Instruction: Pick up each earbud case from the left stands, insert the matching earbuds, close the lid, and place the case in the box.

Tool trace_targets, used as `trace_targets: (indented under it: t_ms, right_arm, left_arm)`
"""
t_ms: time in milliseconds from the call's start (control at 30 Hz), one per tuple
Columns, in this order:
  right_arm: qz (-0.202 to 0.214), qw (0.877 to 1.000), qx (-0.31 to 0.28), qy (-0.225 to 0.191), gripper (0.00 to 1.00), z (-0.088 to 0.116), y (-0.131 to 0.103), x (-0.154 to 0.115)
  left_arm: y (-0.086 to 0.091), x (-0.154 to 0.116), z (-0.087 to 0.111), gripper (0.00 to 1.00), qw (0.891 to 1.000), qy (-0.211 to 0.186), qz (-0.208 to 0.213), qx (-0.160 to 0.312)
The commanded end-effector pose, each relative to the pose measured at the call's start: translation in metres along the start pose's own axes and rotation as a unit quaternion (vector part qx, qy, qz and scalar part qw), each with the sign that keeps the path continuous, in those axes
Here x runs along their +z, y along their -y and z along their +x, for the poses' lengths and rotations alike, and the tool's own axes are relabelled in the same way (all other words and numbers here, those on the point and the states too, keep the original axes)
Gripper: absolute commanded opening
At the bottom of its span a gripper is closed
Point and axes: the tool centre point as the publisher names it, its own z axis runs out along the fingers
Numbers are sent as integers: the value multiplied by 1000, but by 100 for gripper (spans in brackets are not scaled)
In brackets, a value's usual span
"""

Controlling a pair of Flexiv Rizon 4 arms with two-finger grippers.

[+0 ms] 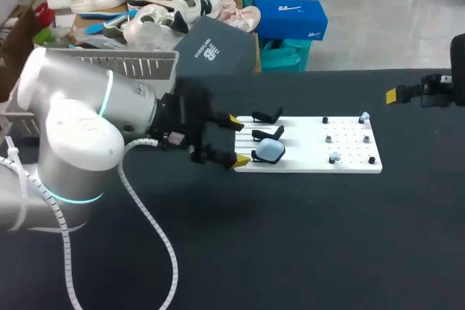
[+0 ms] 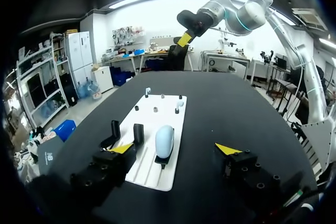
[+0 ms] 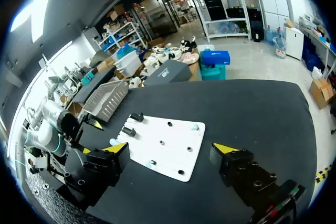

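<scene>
1. Hovering at the left end of the board (image 1: pixel 309 159), the left gripper (image 1: pixel 237 139) is spread wide and has nothing in it.
2. The blue case (image 1: pixel 270 152) sits on the nearest of the three black stands (image 1: pixel 267 115) at that left end. It looks closed up. It's just ahead of the gripper, and as far as I can see neither finger touches it.
3. The earbuds (image 1: pixel 365 116) are tiny pale things at the board's right end, in among some black pegs (image 1: pixel 371 160). They're too small to say more.
4. The right gripper (image 3: pixel 163 149) hangs over the right edge of the table (image 1: pixel 290 237), toward the far corner. Its fingers are wide apart and it's holding nothing.
5. The board lies about mid-table, closer to the far edge.
</scene>
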Motion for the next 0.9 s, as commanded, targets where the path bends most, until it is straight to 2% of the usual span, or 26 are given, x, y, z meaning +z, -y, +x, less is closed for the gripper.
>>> trace_targets:
  t_ms: [33,400,900]
  right_arm:
    - [0,1000,0,0,100,0,0,0]
    - [0,1000,0,0,100,0,0,0]
    - [0,1000,0,0,100,0,0,0]
  left_arm:
    - [-7,14,4,100,1000,7,1,6]
    - [-14,32,12,100,1000,6,11,6]
    - [-14,48,13,100,1000,6,28,8]
